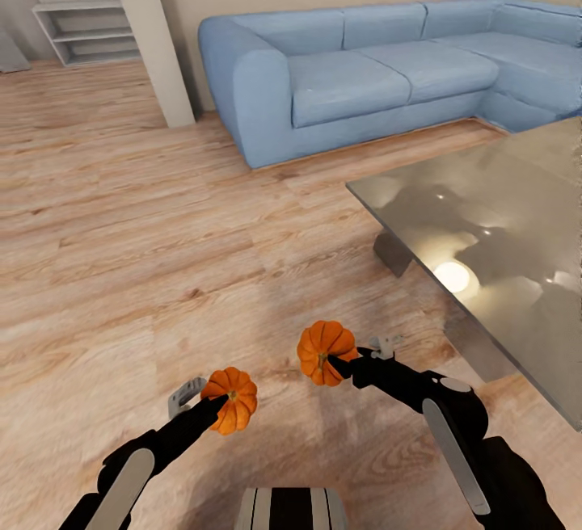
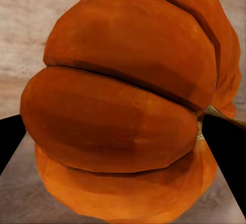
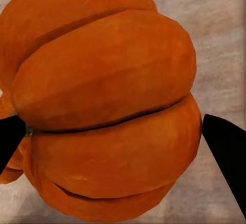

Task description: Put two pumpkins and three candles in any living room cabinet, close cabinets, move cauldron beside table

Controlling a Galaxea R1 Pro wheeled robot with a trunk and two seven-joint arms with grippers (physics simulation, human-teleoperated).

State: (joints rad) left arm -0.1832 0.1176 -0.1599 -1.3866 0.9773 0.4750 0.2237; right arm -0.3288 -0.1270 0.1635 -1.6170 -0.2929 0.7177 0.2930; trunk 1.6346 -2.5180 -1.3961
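Note:
Each arm carries one bright-orange ribbed pumpkin above the wood floor. My left gripper (image 1: 220,405) is shut on the left pumpkin (image 1: 232,399), which bulges between the black fingers (image 2: 10,137) in the left wrist view (image 2: 123,111). My right gripper (image 1: 335,364) is shut on the right pumpkin (image 1: 325,351), seen close up in the right wrist view (image 3: 102,106) with a dark finger (image 3: 225,152) at each side. The glossy grey coffee table (image 1: 493,231) stands to the right. Candles, cauldron and cabinet are out of view.
A blue corner sofa (image 1: 364,69) runs along the far wall behind the table. A pale pillar (image 1: 153,37) stands left of it, with a grey open shelf unit (image 1: 85,29) beyond. Light wood floor (image 1: 145,247) stretches ahead and to the left.

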